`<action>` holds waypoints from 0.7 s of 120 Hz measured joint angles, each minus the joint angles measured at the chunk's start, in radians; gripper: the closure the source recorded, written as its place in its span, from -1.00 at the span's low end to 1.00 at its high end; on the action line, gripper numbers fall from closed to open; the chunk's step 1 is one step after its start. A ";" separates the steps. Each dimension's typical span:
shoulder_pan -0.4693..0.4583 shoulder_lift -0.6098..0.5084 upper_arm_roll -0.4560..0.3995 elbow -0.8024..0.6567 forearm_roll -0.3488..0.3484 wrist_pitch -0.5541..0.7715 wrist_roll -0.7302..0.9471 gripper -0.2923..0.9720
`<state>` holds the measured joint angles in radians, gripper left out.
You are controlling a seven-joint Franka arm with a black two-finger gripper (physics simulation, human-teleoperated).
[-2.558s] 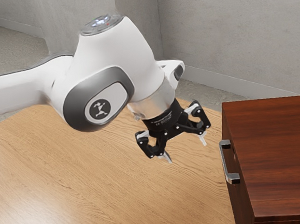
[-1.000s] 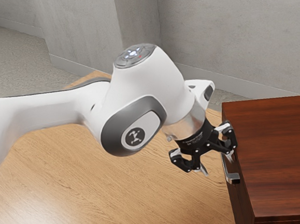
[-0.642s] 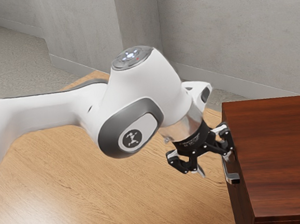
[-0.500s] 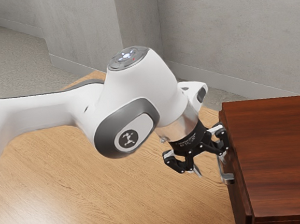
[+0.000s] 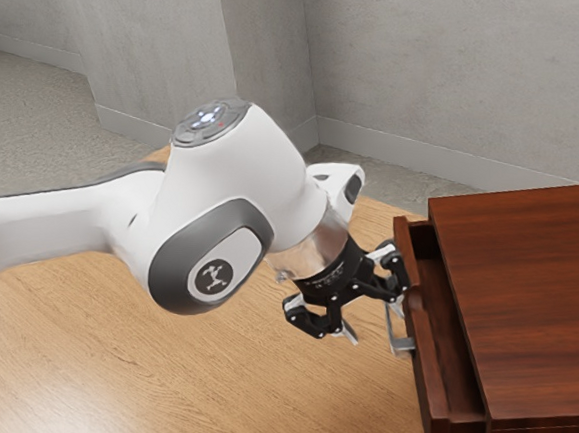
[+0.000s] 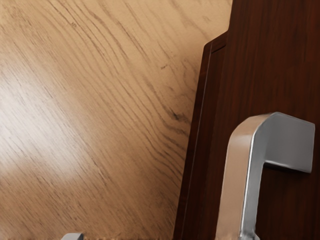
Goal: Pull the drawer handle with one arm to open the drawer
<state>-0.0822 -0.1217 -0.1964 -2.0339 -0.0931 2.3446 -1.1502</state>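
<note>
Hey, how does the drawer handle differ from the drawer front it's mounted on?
The drawer handle is silvery metal; the drawer front is dark reddish wood. The drawer handle is a slim bent bar standing off the surface; the drawer front is a broad flat panel. Both stand pulled out from the cabinet.

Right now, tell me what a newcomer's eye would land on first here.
The big white arm reaches in from the exterior view's left, its black jaws spread at the silver handle. That handle fronts a drawer standing partly out of the dark red-brown cabinet at the exterior view's right.
</note>
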 joint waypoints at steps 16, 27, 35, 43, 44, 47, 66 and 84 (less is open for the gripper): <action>-0.001 -0.019 -0.001 -0.022 -0.001 0.007 0.000 -0.03; -0.001 -0.025 0.000 -0.029 -0.002 0.009 0.000 -0.03; -0.001 -0.033 0.000 -0.036 -0.003 0.011 -0.001 -0.03; -0.001 -0.041 0.001 -0.046 -0.003 0.012 -0.001 -0.03; -0.001 -0.043 0.001 -0.047 -0.003 0.013 -0.001 -0.03; -0.001 -0.046 0.001 -0.051 -0.004 0.014 -0.001 -0.03; -0.002 -0.072 0.005 -0.075 -0.007 0.018 -0.001 -0.03; -0.001 -0.089 0.026 -0.095 -0.007 0.022 -0.001 -0.03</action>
<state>-0.0832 -0.2111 -0.1703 -2.1289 -0.1001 2.3663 -1.1508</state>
